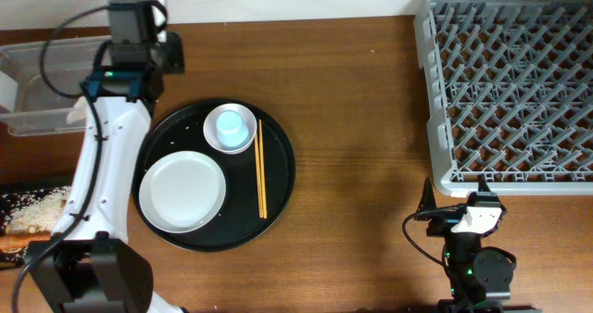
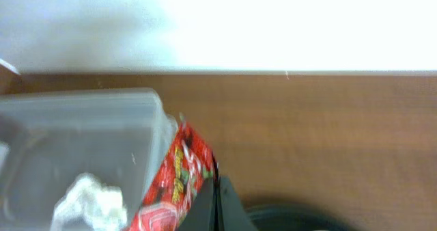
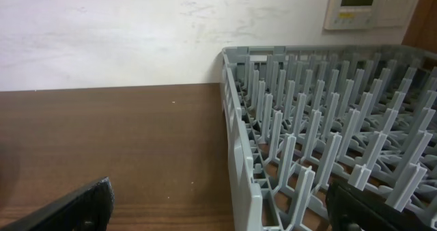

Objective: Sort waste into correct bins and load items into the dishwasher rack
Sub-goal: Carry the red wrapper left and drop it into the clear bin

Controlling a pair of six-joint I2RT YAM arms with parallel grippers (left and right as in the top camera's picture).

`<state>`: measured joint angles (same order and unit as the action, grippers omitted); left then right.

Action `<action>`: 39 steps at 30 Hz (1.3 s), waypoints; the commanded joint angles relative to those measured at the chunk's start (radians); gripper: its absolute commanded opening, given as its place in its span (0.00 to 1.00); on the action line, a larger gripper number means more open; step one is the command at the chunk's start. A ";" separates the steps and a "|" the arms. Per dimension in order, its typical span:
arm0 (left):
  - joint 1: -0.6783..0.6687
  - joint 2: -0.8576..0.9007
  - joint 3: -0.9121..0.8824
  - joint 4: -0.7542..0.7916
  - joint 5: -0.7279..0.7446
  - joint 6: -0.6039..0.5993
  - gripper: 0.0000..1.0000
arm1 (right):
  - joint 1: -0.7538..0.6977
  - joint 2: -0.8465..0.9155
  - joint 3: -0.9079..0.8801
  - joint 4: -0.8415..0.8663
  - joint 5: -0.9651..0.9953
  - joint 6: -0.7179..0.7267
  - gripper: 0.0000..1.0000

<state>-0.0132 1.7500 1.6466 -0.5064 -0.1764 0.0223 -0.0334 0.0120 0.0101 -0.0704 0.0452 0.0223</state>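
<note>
My left gripper is shut on the red snack wrapper and holds it at the right edge of the clear tub. A crumpled white tissue lies in the tub. In the overhead view the left gripper is at the back left, beside the tub. The white plate, the small white bowl with the light blue cup in it, and the chopsticks lie on the round black tray. My right gripper is open and empty at the grey rack's near corner.
The round black tray sits left of centre. A flat black tray with pale rice scraps is at the front left edge. The rack fills the back right. My left arm lies along the round tray's left side.
</note>
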 commanded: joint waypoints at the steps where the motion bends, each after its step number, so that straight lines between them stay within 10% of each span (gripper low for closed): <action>1: 0.060 0.013 0.008 0.108 -0.005 -0.010 0.00 | -0.006 -0.008 -0.005 -0.008 0.012 0.000 0.99; 15: 0.303 0.233 0.008 0.216 -0.014 -0.007 0.04 | -0.006 -0.008 -0.005 -0.008 0.012 0.000 0.98; 16: 0.311 0.238 0.008 0.207 -0.011 -0.007 0.15 | -0.006 -0.008 -0.005 -0.008 0.012 0.000 0.98; 18: 0.320 0.237 0.008 0.201 -0.011 -0.007 0.83 | -0.006 -0.008 -0.005 -0.008 0.012 0.000 0.98; 19: 0.320 0.234 0.008 0.204 -0.011 -0.007 0.97 | -0.006 -0.008 -0.005 -0.008 0.012 0.000 0.98; 29: 0.248 0.057 0.008 0.150 0.072 -0.008 0.99 | -0.006 -0.008 -0.005 -0.008 0.012 0.000 0.98; 39: 0.172 -0.075 0.008 -0.274 0.409 -0.064 0.99 | -0.006 -0.008 -0.005 -0.008 0.012 0.000 0.98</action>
<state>0.1654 1.6749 1.6527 -0.6849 0.0864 -0.0223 -0.0334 0.0116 0.0101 -0.0708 0.0448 0.0223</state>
